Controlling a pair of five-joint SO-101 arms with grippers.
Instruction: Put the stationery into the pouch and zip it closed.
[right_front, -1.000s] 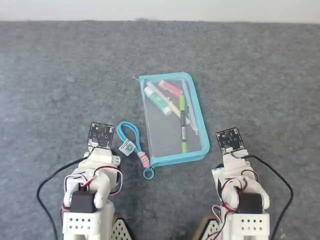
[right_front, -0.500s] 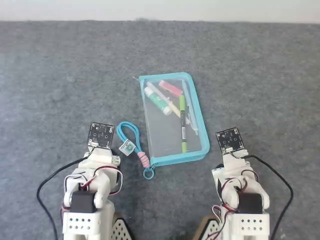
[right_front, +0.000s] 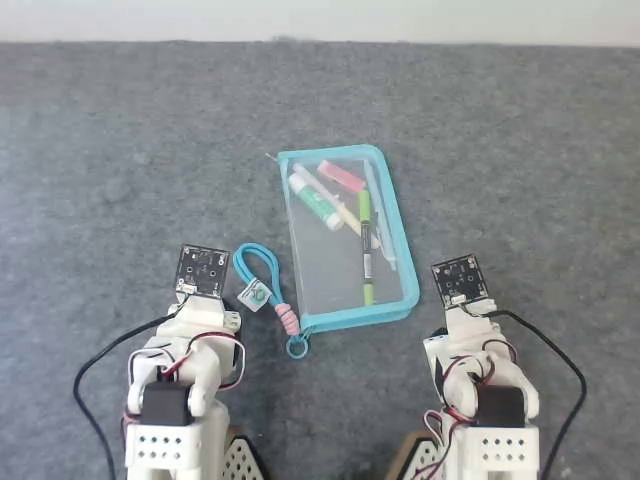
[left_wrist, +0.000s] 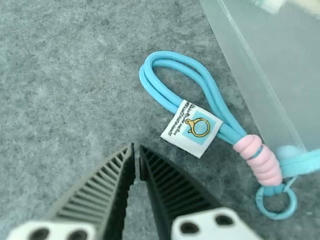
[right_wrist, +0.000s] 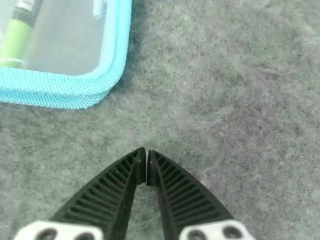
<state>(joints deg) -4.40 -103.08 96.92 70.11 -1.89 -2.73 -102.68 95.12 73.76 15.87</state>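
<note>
Nothing has moved since a second ago: my left fingers (left_wrist: 112, 185), slightly apart, point at the pouch's blue loop (left_wrist: 165, 55) just ahead. My right fingers (right_wrist: 125, 180), together, sit just short of the pouch (right_front: 360, 314) corner on the bench (right_front: 120, 150), with stationery (right_front: 365, 235) inside.

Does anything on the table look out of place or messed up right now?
Nothing stands out. The pouch lies flat on the grey mat with the pens inside, its blue strap looped beside it. The left gripper is slightly open and the right gripper is shut; both are empty.
</note>
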